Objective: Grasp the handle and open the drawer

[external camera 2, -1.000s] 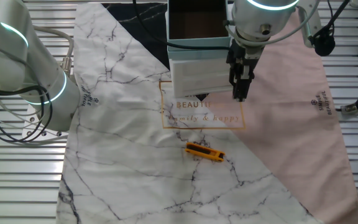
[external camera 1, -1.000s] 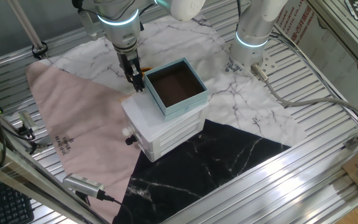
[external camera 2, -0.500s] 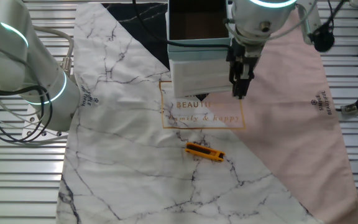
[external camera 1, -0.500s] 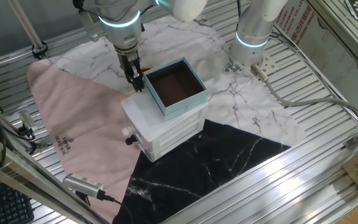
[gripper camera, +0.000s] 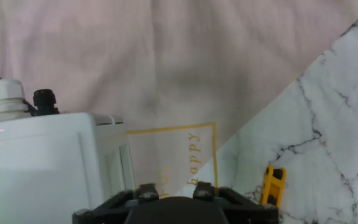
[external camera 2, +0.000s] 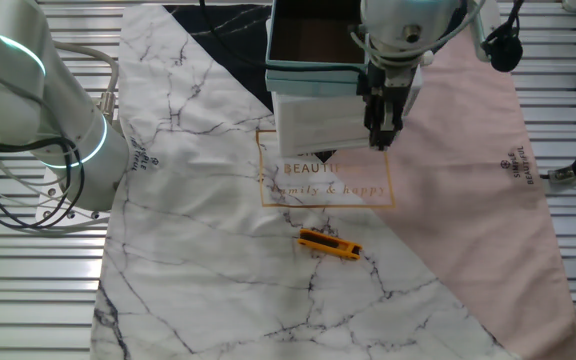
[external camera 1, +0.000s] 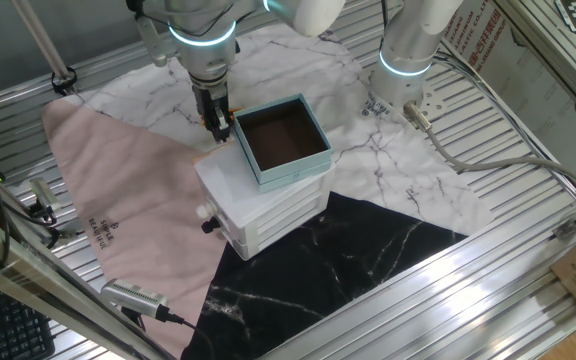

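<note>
In one fixed view, at the left of centre, I see the handle (external camera 1: 208,226) as a small black knob on the near corner of the white cabinet (external camera 1: 268,205), low on the drawer (external camera 1: 268,232), which looks fully shut. Just above it sits the pale knob (external camera 1: 204,211) of the next drawer up. Moving right and up, my gripper (external camera 1: 218,127) hangs at the back corner of the cabinet, beside the teal box (external camera 1: 283,140) on top, well apart from the handle and on the wrong side of the cabinet. I cannot tell whether the fingers are spread or closed; nothing is between them. In the other fixed view, the yellow tool (external camera 2: 329,244) lies on the marble cloth (external camera 2: 208,280) below centre, and the gripper (external camera 2: 380,135) shows to the right against the cabinet's edge. I judge the risks to be clipping the teal box or cabinet while swinging round, and closing on the pale knob instead, since the two knobs sit so close together.
</note>
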Robot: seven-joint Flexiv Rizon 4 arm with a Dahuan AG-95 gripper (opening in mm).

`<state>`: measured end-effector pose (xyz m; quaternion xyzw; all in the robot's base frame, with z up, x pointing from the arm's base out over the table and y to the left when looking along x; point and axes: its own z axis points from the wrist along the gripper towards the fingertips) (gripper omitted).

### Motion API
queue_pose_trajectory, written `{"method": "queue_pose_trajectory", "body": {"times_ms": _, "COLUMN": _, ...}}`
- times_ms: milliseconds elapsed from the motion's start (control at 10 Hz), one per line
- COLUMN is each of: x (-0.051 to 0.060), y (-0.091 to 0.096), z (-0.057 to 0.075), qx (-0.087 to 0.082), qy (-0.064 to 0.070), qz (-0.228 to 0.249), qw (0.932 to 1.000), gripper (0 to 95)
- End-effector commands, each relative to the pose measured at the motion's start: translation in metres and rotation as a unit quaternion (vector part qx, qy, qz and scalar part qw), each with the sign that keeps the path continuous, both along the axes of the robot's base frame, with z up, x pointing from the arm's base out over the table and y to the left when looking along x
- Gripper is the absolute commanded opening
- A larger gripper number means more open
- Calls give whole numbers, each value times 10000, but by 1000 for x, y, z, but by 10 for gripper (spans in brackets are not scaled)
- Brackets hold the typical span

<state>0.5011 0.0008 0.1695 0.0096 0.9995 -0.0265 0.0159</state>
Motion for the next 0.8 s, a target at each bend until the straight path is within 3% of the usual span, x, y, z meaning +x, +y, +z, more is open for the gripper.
{"method": "queue_pose_trajectory", "body": {"times_ms": 100, "x": -1, "y": -1, "z": 1, "qx": -4, "qy": -28, "qz": 1, "qw": 10000, "gripper": 0}}
{"method": "queue_pose_trajectory", "body": {"times_ms": 800, "x": -2, "y": 0, "z": 2, "qx": 36, "qy": -66, "qz": -26, "qw": 10000, "gripper": 0}}
